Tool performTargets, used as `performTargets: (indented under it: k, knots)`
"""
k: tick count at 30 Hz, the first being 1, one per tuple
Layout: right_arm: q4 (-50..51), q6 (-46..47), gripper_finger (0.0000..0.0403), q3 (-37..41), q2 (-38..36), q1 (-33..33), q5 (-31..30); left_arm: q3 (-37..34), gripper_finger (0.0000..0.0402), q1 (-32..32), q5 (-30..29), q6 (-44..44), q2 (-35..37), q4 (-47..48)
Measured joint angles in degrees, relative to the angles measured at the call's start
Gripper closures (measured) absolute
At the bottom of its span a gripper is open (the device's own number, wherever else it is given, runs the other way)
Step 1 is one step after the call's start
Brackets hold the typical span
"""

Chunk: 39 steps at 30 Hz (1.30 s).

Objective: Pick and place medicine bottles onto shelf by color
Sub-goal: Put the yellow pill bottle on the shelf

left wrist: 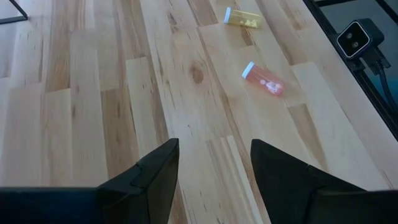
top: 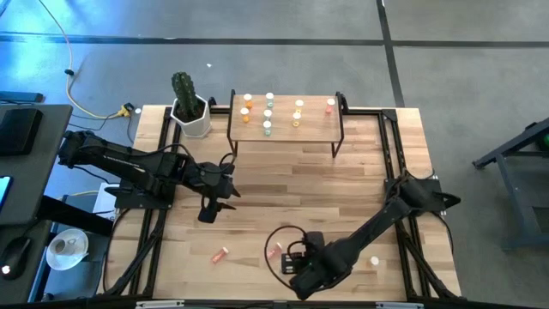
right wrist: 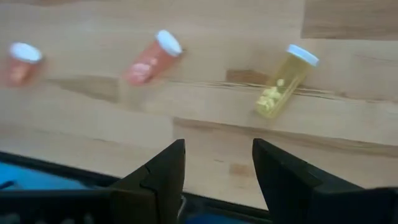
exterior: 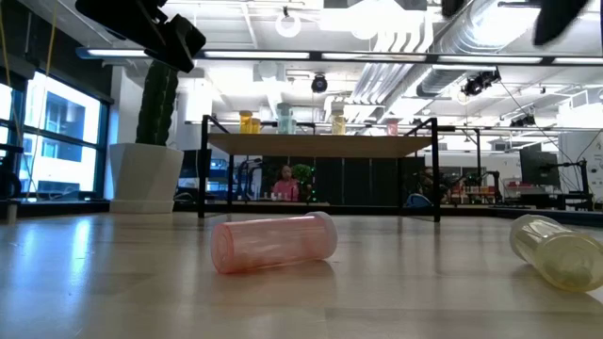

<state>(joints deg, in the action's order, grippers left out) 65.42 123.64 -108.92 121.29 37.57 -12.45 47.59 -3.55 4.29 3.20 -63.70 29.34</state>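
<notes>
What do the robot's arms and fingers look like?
Both arms are dark, nearly black, built of jointed segments, with black cables looping beside them. The left gripper and right gripper each have two flat, dark, wedge-shaped fingers with angled edges. No markings show on them.

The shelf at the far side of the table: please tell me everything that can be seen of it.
The shelf is a small raised platform with a light wood top on a thin black metal frame and legs. It stands upright at the far edge of the table, beside a white cactus pot. About eight small bottles with white caps stand on it in rows, grouped orange, pale green, yellow, one pink. The low view shows open space under the top. Neither arm touches it.
</notes>
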Motion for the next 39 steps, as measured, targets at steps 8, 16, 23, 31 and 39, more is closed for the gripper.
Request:
performTargets:
  k: [8, 16, 23, 31, 39]
  knots:
    - [1.57, 4.26, 0.0224, 2.13, 2.77, -0.06, 2.32, 0.0, 0.0213, 0.0, 0.0, 0.0, 0.0, 0.0]
    - [2.57, 5.35, 0.0224, 2.14, 5.17, -0.03, 4.53, 0.0, 0.0213, 0.0, 0.0, -0.01, 0.0, -0.02]
    - [2.59, 7.02, 0.0224, 2.19, 7.4, -0.08, 4.53, 0.0, 0.0213, 0.0, 0.0, -0.02, 0.0, -0.02]
    - [2.97, 7.77, 0.0224, 2.19, 9.71, -0.95, 5.45, 0.0, 0.0213, 0.0, 0.0, -0.02, 0.0, -0.02]
    - [2.87, 5.06, 0.0228, 2.19, 11.48, -1.63, 7.54, 0.0, 0.0213, 0.0, 0.0, -0.02, 0.0, -0.02]
